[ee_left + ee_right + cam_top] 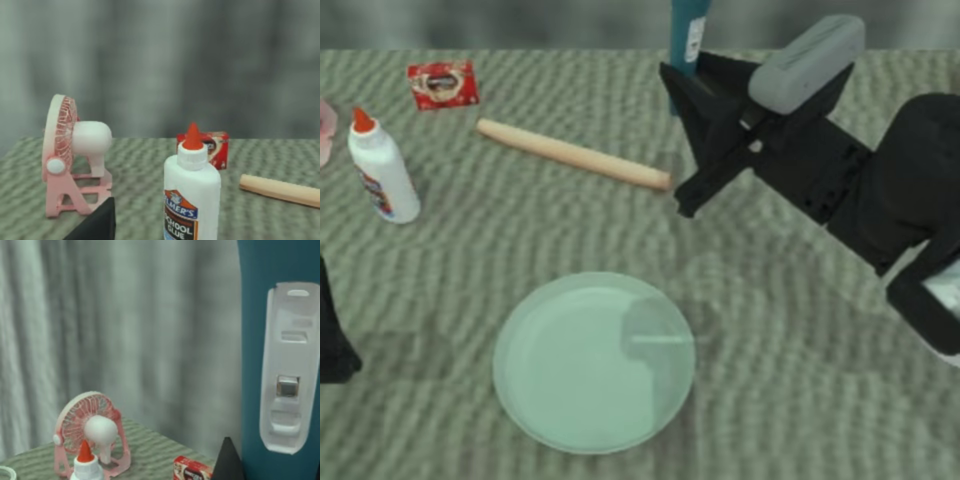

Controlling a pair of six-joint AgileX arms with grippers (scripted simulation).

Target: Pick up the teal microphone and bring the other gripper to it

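Here the right gripper [682, 92] sits in the upper middle of the top view, its arm reaching in from the right edge. Its jaws are closed around the teal microphone [687, 35], which stands roughly upright and runs out of the top of the frame, so its head is out of sight. In the right wrist view the microphone [255, 340] fills the right side, with its white mark [287, 370] facing the camera.

The left gripper [332, 330] shows only as a dark shape at the left edge of the top view, low in the frame, well apart from the microphone; whether its jaws are wide or narrow I cannot tell.

On the table [800, 400], a rolling pin [572, 153] lies at a slant in the upper middle, its right end near the right gripper. A glue bottle [382, 168] stands at the upper left, with a red packet [443, 84] above it. A pale plate [593, 361] rests in the lower middle. In the left wrist view a pink fan [70, 155] stands left of the bottle.
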